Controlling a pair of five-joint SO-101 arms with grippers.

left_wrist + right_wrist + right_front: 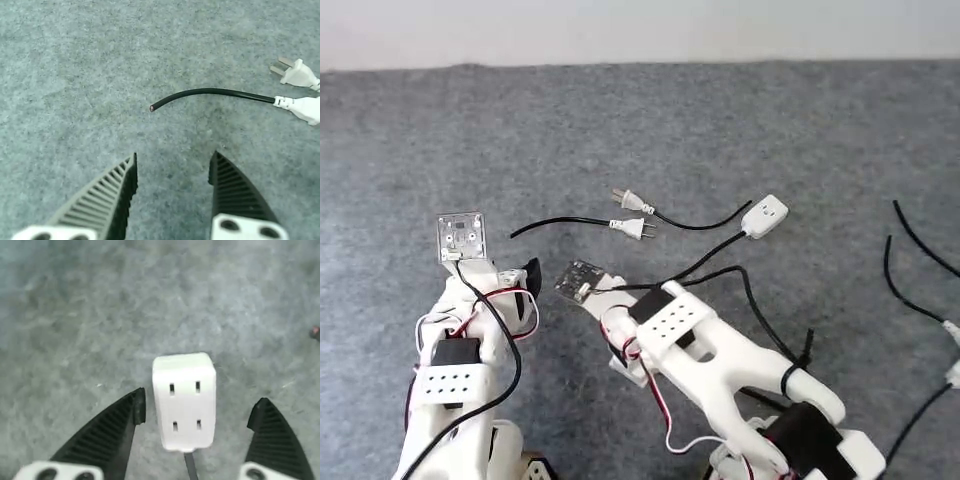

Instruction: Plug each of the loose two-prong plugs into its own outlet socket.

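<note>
Two white two-prong plugs [631, 200] [640, 228] lie mid-table on the grey carpet, each on a black cable. A white outlet block [765, 215] lies to their right. In the left wrist view my left gripper [175, 156] is open and empty, just short of a cut cable end [151, 107], with both plugs [299, 73] [306, 107] off to one side. My right gripper [201, 397] is open, its fingers either side of a white outlet block [184, 400] with two socket pairs, not touching it. The high view hides that gripper under its wrist camera [582, 282].
Loose black cables [910, 270] with white connectors [952, 375] lie at the table's right edge. A pale wall [640, 30] bounds the far side. Both arms stand at the near edge, left [455, 380] and right [740, 370].
</note>
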